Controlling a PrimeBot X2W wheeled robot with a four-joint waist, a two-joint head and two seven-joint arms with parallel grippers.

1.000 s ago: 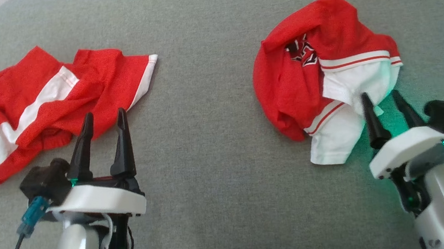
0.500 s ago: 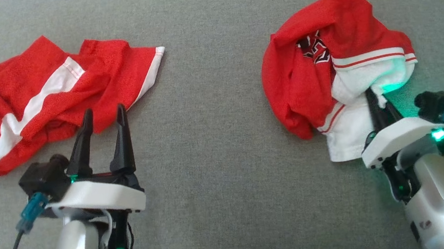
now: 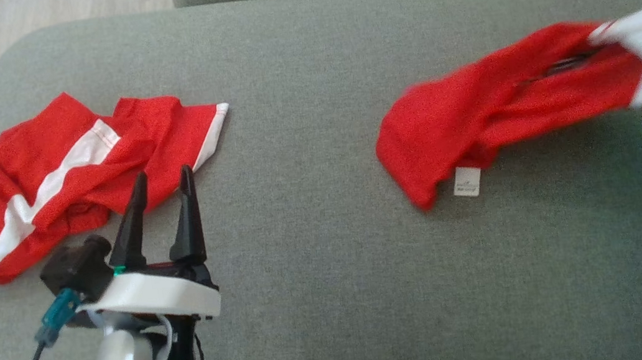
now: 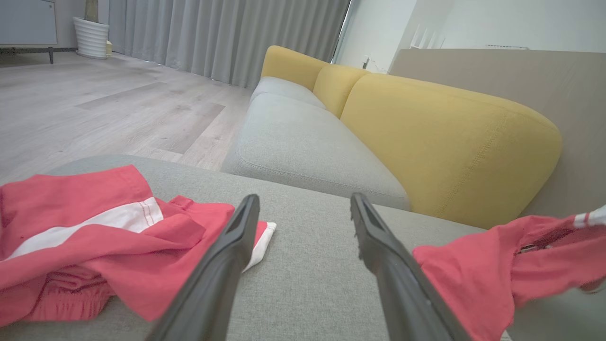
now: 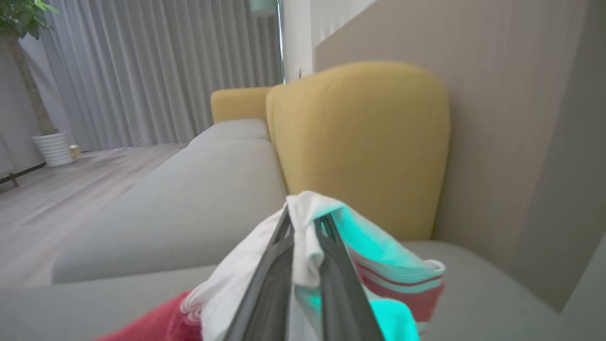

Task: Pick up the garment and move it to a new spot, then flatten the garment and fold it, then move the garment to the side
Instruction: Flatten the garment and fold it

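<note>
Grey upholstered seat carries two garments. A red-and-white jersey stretches from its right side up to the right gripper, clamped on its white edge. Red shorts lie left, beside the left gripper, fingers apart.

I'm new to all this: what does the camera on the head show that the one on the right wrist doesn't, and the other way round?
Head view: the open left gripper, a second red garment with a white stripe lying beyond it, and a small white label on the red and white garment. Right wrist view: a close look at the right gripper shut on that garment's white cloth, plus grey curtains and a plant pot. Both: the held garment and the grey cushion.
</note>
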